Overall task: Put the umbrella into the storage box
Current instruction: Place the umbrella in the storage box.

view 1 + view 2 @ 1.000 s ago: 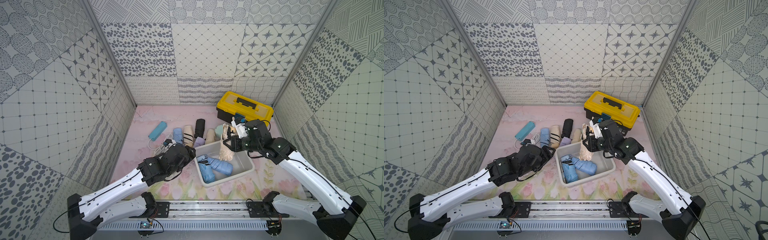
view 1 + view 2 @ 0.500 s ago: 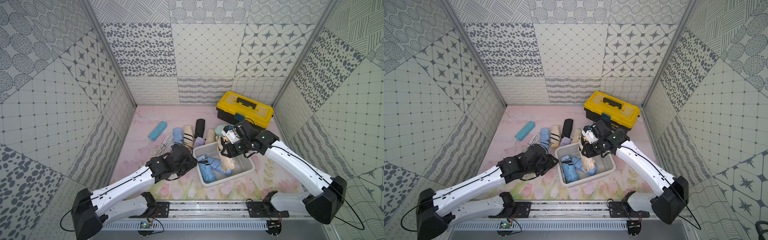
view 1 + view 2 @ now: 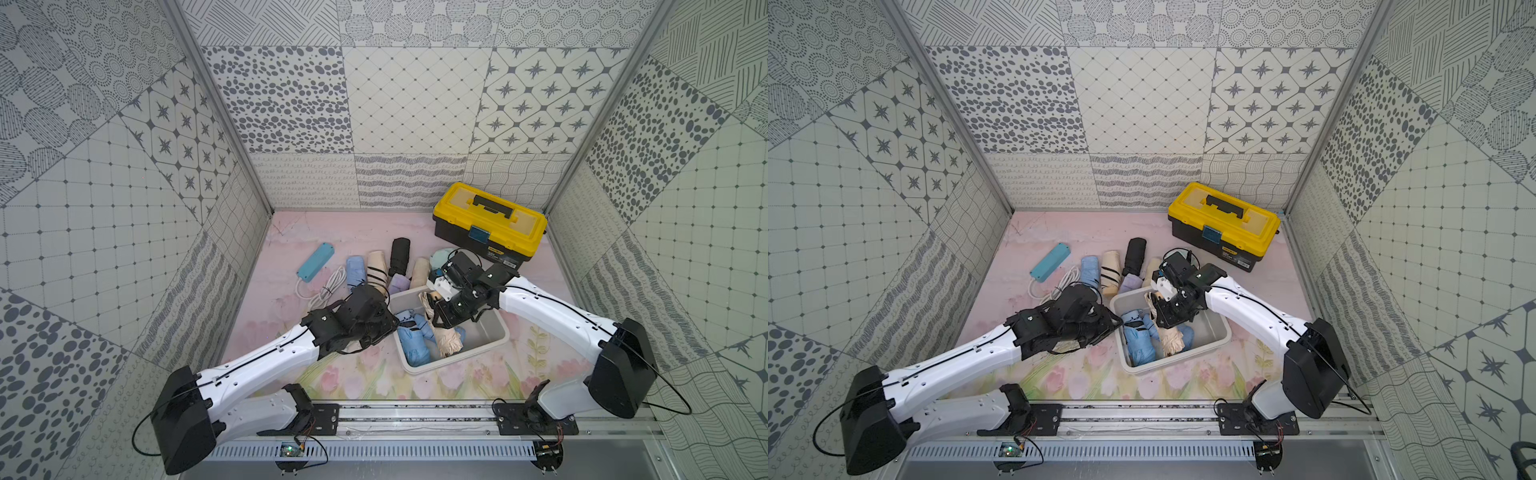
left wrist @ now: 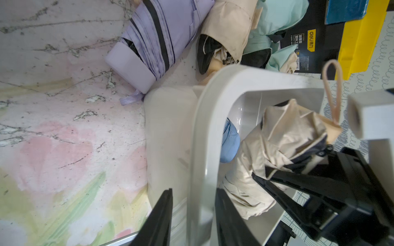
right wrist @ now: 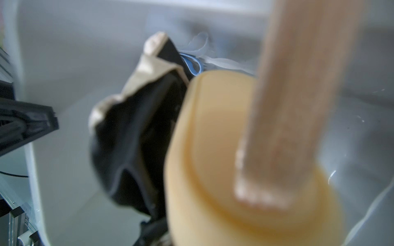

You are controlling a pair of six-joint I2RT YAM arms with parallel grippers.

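Holds the beige umbrella (image 3: 445, 337) slanted inside the storage box (image 3: 469, 353), right fingers (image 4: 298, 183) closed on it near the handle, left fingers (image 4: 160, 217) astride the 9 o'clock rim, cannot tell if pinching, and risks tipping the box should loose canopy catch on release.

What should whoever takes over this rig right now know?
Right gripper: jaws shut on the beige folded fabric umbrella, its lower end inside the white rectangular plastic storage box.
Left gripper: jaws straddle the box's rim; grip unclear.
Done: blue folded umbrellas lie inside.
Left: release the beige one; more folded umbrellas lie on the floral mat behind the box.
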